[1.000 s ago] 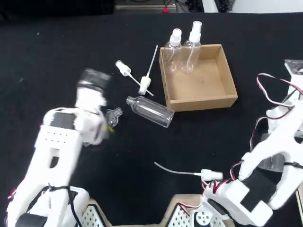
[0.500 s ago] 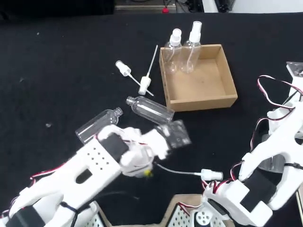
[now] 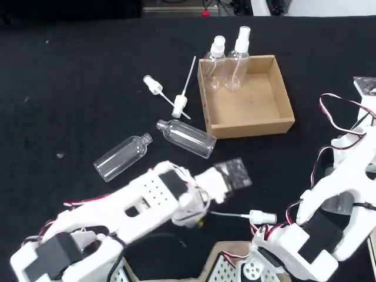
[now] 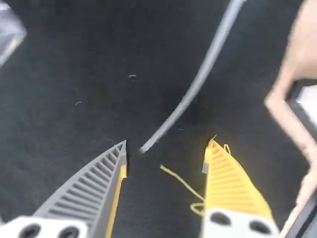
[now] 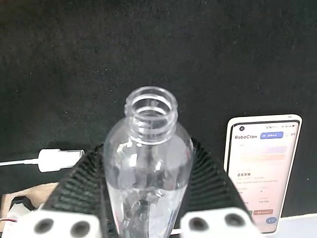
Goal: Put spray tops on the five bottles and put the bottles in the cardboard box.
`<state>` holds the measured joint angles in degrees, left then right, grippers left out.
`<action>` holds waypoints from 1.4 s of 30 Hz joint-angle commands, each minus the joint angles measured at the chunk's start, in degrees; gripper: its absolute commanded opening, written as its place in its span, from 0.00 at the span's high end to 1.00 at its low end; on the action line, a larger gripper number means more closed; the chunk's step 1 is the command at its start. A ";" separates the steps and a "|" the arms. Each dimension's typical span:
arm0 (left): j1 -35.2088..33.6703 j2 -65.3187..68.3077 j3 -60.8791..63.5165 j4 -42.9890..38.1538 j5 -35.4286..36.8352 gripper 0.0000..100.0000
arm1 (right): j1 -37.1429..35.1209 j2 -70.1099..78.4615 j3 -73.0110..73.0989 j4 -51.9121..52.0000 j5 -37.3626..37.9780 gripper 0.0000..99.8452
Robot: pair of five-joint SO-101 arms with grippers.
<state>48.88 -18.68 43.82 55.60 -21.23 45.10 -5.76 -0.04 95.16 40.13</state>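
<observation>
"Clear plastic bottle, who has it?"
"The right gripper pinches it, neck uncapped."
"And the left gripper?"
"Spread wide, low over the black table, with the end of a spray top's tube between its tips. Two capped bottles stand in the cardboard box; two bare bottles lie on the table near it."
</observation>
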 commanded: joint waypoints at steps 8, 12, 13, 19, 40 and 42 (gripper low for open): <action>3.65 5.19 -7.25 -2.55 0.35 0.76 | 1.05 -0.84 -0.22 -0.44 0.53 0.99; 3.65 8.26 -7.60 -2.46 0.53 0.76 | 1.05 -0.84 -0.22 -0.44 0.53 0.99; 3.65 8.53 -7.60 -2.46 0.62 0.76 | 1.05 -0.84 -0.22 -0.44 0.53 0.99; 4.18 6.86 -7.96 -1.93 0.79 0.96 | 1.05 -0.84 -0.13 -0.44 0.53 0.99; -17.89 -17.23 1.10 28.57 -12.04 0.97 | 1.05 -0.75 -0.13 -0.44 0.53 0.99; -21.05 -20.75 4.09 31.12 -16.44 0.97 | 0.79 -0.75 -0.13 -0.44 0.53 0.99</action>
<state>32.70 -34.15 45.85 82.86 -31.52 45.10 -5.76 -0.04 95.16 40.13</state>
